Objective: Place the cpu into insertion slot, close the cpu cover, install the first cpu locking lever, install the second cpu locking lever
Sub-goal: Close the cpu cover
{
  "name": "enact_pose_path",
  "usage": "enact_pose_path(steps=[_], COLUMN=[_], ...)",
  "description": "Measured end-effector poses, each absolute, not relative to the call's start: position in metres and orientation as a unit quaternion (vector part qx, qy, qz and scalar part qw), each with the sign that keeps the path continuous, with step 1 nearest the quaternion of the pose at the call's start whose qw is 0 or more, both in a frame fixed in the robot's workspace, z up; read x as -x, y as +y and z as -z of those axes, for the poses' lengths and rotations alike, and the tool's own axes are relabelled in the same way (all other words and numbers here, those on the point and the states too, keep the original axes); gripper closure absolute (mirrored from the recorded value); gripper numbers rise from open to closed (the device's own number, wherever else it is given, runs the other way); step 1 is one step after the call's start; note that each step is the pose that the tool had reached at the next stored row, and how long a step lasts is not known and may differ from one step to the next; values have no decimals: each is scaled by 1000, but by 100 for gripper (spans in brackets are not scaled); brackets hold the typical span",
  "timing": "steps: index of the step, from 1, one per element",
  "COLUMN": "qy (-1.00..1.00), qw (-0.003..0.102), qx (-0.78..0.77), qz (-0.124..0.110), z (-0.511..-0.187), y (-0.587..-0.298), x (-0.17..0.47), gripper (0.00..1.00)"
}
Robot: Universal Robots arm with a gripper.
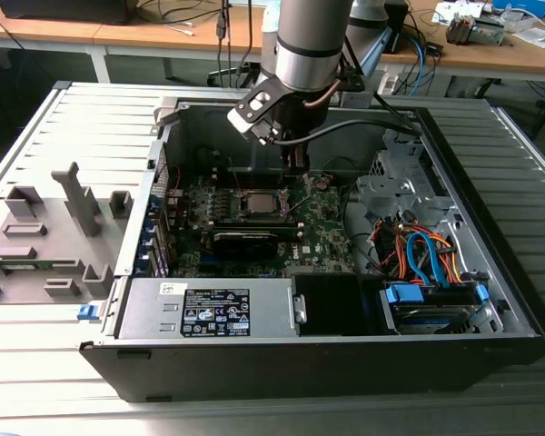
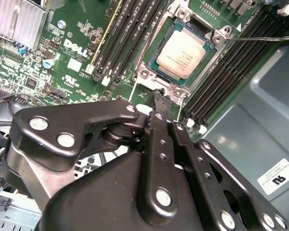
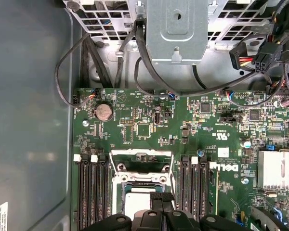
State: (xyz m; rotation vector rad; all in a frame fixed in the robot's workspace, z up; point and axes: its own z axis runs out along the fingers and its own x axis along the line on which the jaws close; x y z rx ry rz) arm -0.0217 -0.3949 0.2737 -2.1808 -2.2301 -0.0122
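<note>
The cpu [image 2: 182,52] lies flat in its socket on the green motherboard [image 2: 72,53], pale metal top up. The cpu cover [image 2: 156,41], a thin silver frame, stands open beside it. One thin wire locking lever [image 2: 265,37] sticks out sideways from the socket, away from the frame. My gripper [image 2: 161,96] is shut with nothing between its black fingers, and its tip hovers at the socket's corner. In the first wrist view the fingertips [image 3: 161,197] cover part of the cpu [image 3: 135,204]. In the exterior view the gripper [image 1: 297,182] hangs just to the right of the socket [image 1: 257,203].
Black memory slots [image 2: 130,33] flank the socket on both sides. A long black card [image 1: 245,241] lies in front of it. The drive cage [image 1: 395,186] and coloured cables [image 1: 422,254] fill the case's right side. A grey fixture [image 1: 45,236] stands outside to the left.
</note>
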Motion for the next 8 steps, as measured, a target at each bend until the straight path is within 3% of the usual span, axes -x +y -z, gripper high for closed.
enact_pose_path(steps=[8], qy=[-715], qw=[11], qx=[699], qz=[4], z=[-274], y=[-395], x=[19], gripper=[89])
